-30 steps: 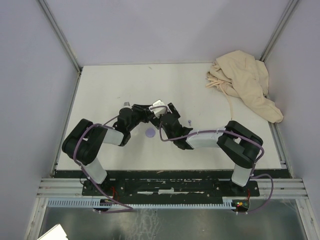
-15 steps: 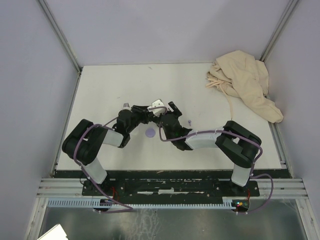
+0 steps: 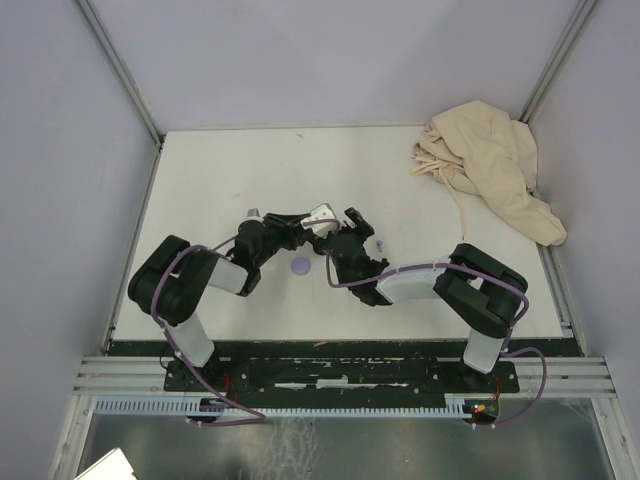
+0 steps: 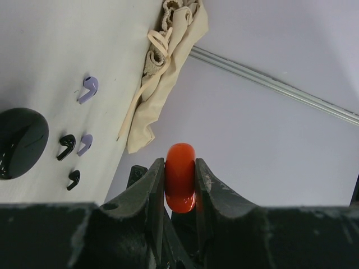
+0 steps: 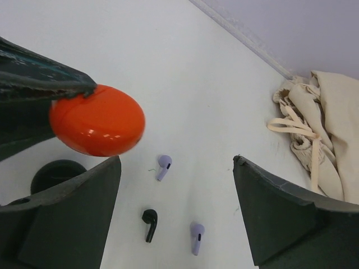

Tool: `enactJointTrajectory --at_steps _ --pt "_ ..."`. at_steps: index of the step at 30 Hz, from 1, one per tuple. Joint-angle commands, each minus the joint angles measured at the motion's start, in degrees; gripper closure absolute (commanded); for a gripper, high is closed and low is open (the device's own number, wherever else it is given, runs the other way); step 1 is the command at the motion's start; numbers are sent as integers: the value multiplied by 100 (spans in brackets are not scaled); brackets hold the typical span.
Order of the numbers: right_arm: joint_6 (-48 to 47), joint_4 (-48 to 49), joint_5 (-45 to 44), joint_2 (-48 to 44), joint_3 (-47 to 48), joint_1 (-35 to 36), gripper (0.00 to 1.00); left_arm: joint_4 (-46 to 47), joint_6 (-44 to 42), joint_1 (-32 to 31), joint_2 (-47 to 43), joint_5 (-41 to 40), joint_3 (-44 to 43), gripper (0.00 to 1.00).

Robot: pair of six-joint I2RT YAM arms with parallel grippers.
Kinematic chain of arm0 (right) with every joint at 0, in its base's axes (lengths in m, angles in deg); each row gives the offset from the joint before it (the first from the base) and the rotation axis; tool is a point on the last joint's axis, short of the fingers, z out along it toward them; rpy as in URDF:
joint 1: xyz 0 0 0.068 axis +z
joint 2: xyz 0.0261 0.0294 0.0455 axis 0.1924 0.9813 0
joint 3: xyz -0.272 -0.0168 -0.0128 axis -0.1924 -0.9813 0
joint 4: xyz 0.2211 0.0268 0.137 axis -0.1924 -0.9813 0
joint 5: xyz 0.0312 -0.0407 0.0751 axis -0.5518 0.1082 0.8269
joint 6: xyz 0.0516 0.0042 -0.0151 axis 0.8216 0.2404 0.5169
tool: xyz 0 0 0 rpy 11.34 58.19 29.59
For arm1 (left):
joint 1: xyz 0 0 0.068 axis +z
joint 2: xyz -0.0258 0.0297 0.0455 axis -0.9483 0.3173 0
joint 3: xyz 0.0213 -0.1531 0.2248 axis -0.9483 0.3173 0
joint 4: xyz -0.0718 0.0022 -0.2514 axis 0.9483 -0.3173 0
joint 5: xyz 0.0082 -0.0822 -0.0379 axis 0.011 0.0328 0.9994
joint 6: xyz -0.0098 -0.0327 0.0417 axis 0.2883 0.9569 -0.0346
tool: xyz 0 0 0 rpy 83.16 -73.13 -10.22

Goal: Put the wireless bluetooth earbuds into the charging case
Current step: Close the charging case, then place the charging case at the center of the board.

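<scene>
My left gripper [image 4: 179, 163] is shut on a red-orange round case [image 4: 180, 179], held on edge above the table; it also shows in the right wrist view [image 5: 96, 119]. My right gripper [image 5: 176, 162] is open and empty, close beside the left one [image 3: 305, 224] at mid-table, above loose earbuds. Two lavender earbuds [image 5: 163, 166] [image 5: 196, 237] and a black earbud [image 5: 149, 223] lie on the white table under it. The left wrist view shows two lavender earbuds [image 4: 88, 88] [image 4: 84, 143] and two black ones [image 4: 65, 147] [image 4: 73, 179]. No red or white buds show.
A black round case [image 4: 19, 143] lies on the table beside the earbuds, also in the right wrist view [image 5: 56, 174]. A lavender disc [image 3: 302, 266] lies near the grippers. A crumpled beige cloth [image 3: 490, 170] with a strap sits at the far right corner. Grey walls surround the table.
The right gripper has shifted slightly to the right and both stay close together. The left gripper still holds the red-orange case. The right arm's elbow has moved out a little.
</scene>
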Motion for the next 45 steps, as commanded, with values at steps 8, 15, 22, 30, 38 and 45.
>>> enactJointTrajectory --at_steps 8,15,22,30,38,45 --pt "755 -822 -318 -1416 -533 -133 8 -310 -1141 371 51 240 -347 97" --pt "2328 -3043 1390 -2599 -178 -717 9 -784 -2386 605 282 684 -791 97" --pt "2522 -3595 1952 -2833 -27 -897 10 -1889 -3634 660 176 401 -1201 97" --pt "2582 -3655 2162 -2675 46 -961 10 -2839 -4538 712 -49 -151 -1413 97" --pt "2590 -3674 2323 -2495 108 -976 10 -2941 -4761 766 -25 -340 -1388 97" --pt "2634 -3683 2478 -2325 158 -975 10 -2858 -4815 809 76 -373 -1364 97"
